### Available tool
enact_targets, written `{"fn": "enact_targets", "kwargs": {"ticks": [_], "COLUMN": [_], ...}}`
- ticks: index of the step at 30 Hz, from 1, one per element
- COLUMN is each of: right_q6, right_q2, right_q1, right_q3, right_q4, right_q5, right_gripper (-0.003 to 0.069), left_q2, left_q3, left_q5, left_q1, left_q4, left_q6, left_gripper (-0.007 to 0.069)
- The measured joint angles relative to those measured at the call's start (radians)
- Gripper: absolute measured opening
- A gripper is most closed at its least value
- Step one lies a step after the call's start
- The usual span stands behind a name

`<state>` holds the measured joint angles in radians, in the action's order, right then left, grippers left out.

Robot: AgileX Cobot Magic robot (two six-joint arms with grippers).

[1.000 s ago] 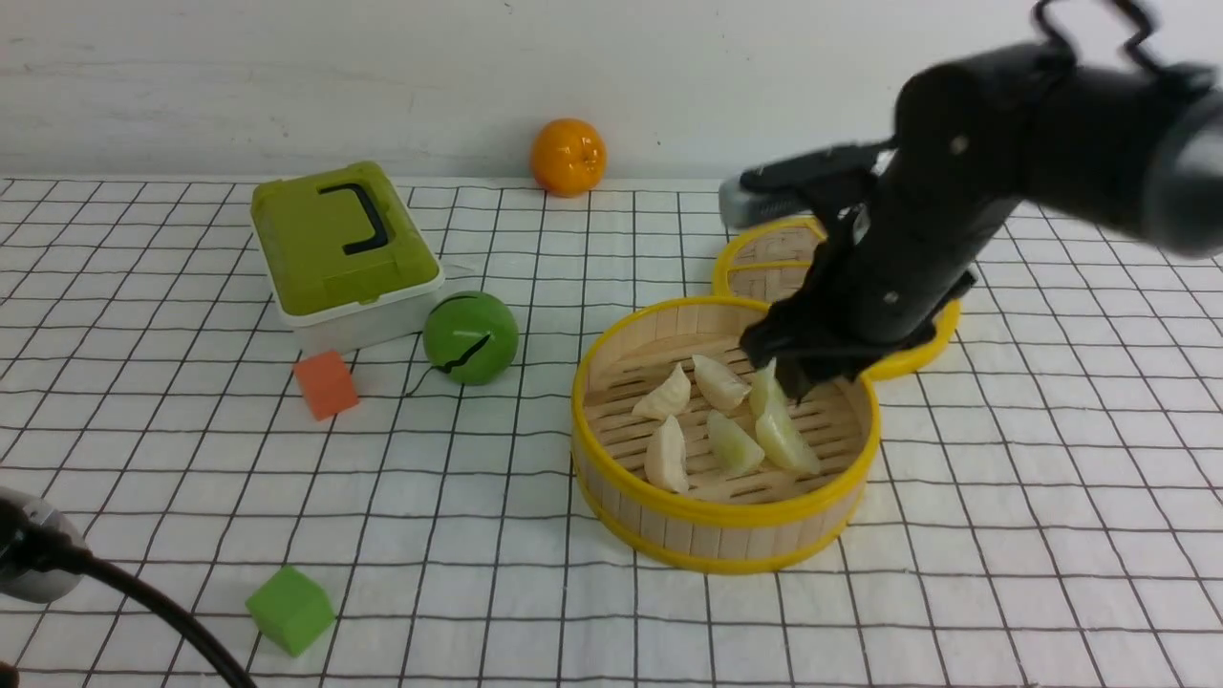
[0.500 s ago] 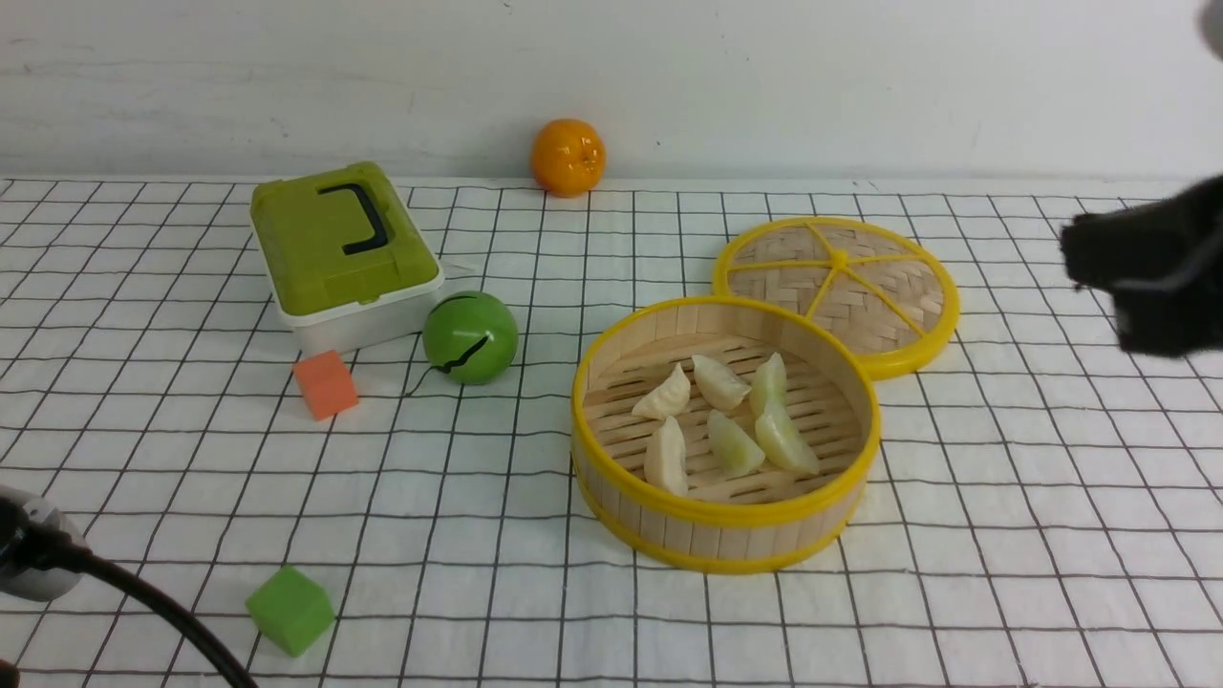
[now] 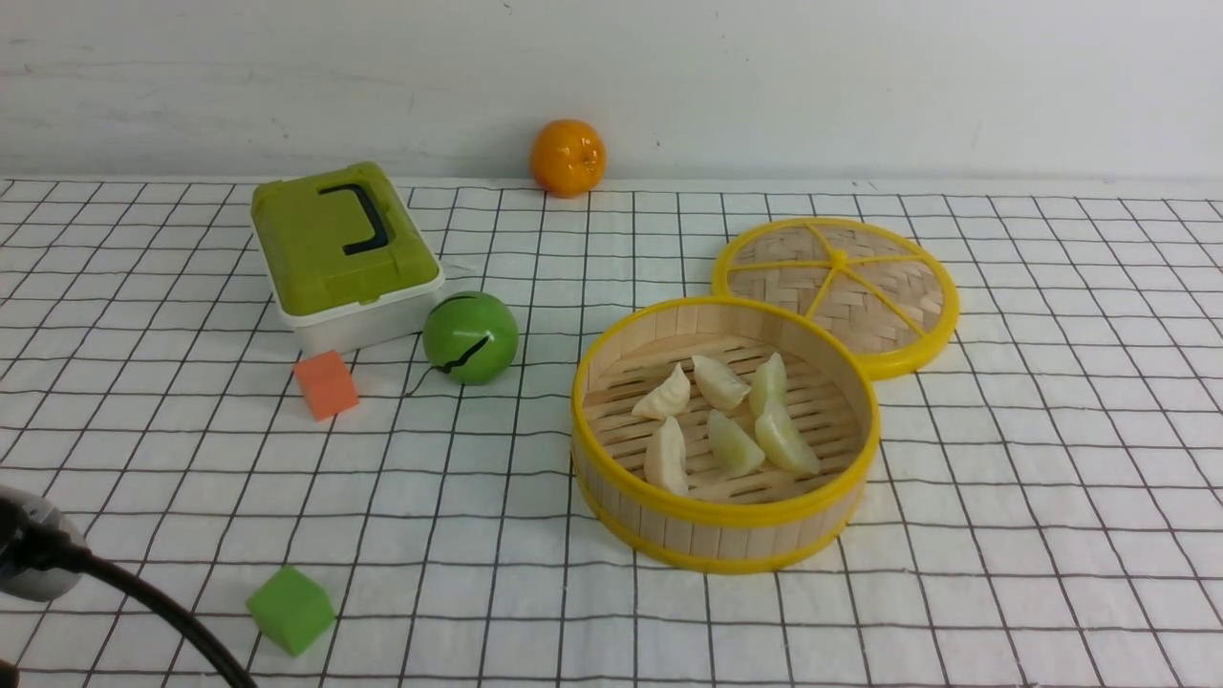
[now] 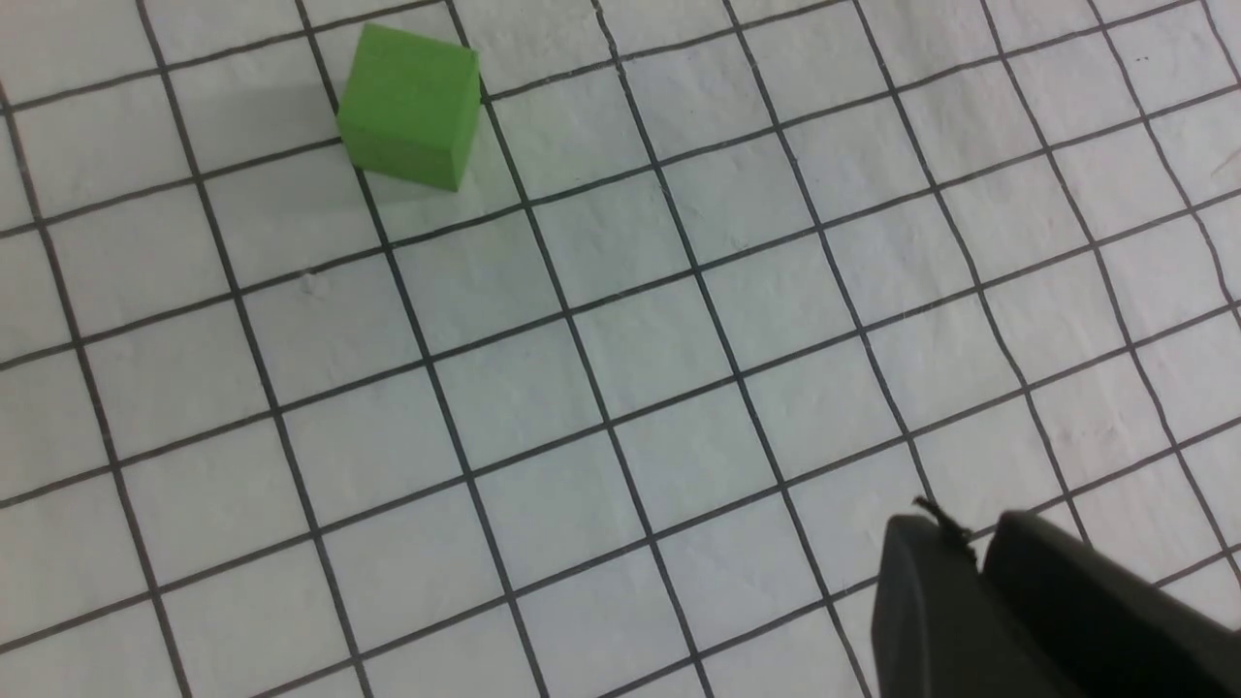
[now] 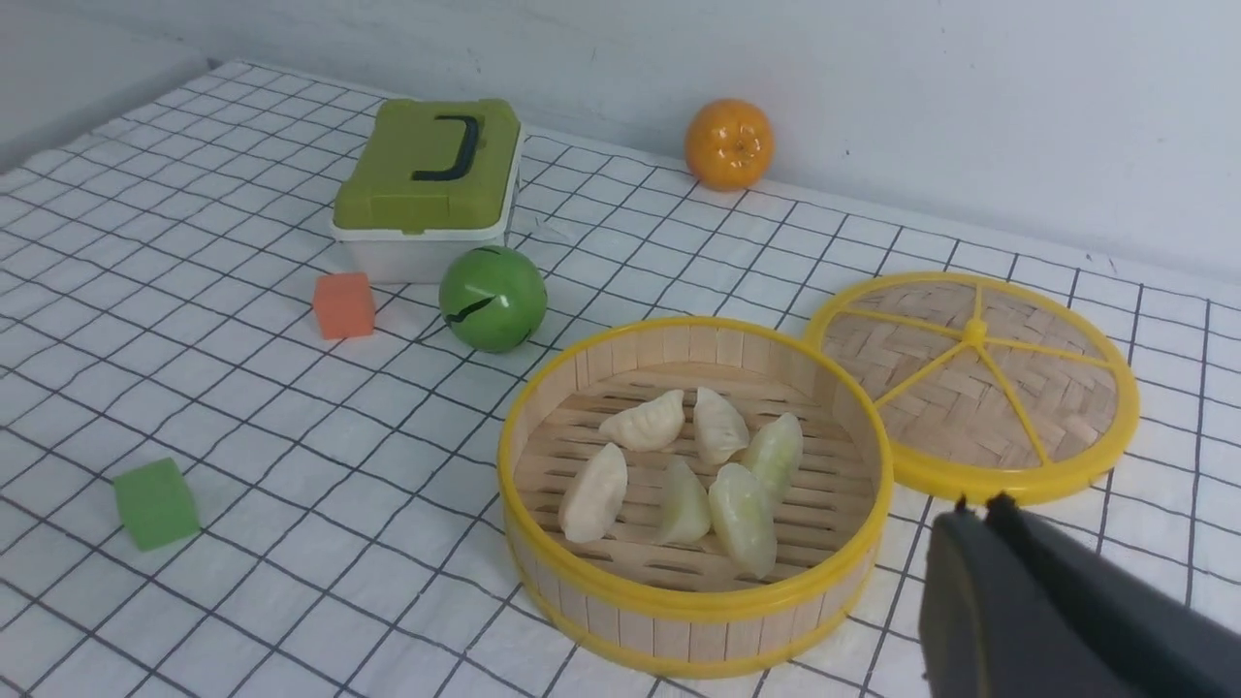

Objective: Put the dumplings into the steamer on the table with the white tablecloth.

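1. progress: six dumplings [image 3: 728, 421] lie on the slatted floor of the steamer [image 3: 723, 524]. i count six in both the front and right wrist views, so by my read the loading is done.
2. none left outside: no dumpling shows anywhere on the white tablecloth [image 3: 1003, 535] in any view. what else sits on the table [image 3: 172, 449] is a green cube [image 3: 289, 609], an orange cube [image 3: 326, 383], a green ball [image 3: 470, 336], a green-lidded box [image 3: 342, 250] and an orange [image 3: 568, 156].
3. steamer position: right of centre on the table, open on top. its woven lid [image 3: 837, 290] lies flat just behind it to the right, the rims look like they touch or nearly so. the task doesn't ask for the lid, so i'd leave it.
4. right gripper [image 5: 981, 514]: only its tips show, in its own wrist view, clear of the steamer and off to the lid side. jaws clenched together, nothing between them.
5. left gripper [image 4: 974, 543]: seen in its wrist view over bare cloth, well apart from the green cube. fingers mostly closed with a small gap between them, empty.
6. remaining: judging from this, nothing but parking the arms.
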<state>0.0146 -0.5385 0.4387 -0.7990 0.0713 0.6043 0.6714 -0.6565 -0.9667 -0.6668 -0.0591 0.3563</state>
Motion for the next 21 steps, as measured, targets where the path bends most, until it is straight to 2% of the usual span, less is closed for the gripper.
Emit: {"fn": "enact_targets", "kwargs": {"ticks": [4, 9, 11, 17, 21], "right_q6": [0.003, 0.058, 0.072, 0.079, 0.079], "right_q2": [0.046, 0.148, 0.194, 0.392, 0.507], "right_q1": [0.0, -0.044, -0.088, -0.319, -0.438], "right_q3": [0.04, 0.251, 0.352, 0.648, 0.796], "right_q4": [-0.022, -0.083, -0.083, -0.071, -0.066], "right_q5": [-0.002, -0.149, -0.237, -0.516, -0.582], "right_gripper": [-0.0021, -0.0021, -0.0021, -0.0021, -0.0021], "left_q2": [0.0, 0.0, 0.0, 0.0, 0.0], "left_q3": [0.0, 0.0, 0.0, 0.0, 0.0], "left_q5": [0.0, 0.0, 0.0, 0.0, 0.0], "left_q1": [0.0, 0.0, 0.0, 0.0, 0.0], "left_q4": [0.0, 0.0, -0.001, -0.001, -0.001], "left_q6": [0.0, 0.0, 0.0, 0.0, 0.0], "left_gripper": [0.0085, 0.0086, 0.0088, 0.0092, 0.0093]}}
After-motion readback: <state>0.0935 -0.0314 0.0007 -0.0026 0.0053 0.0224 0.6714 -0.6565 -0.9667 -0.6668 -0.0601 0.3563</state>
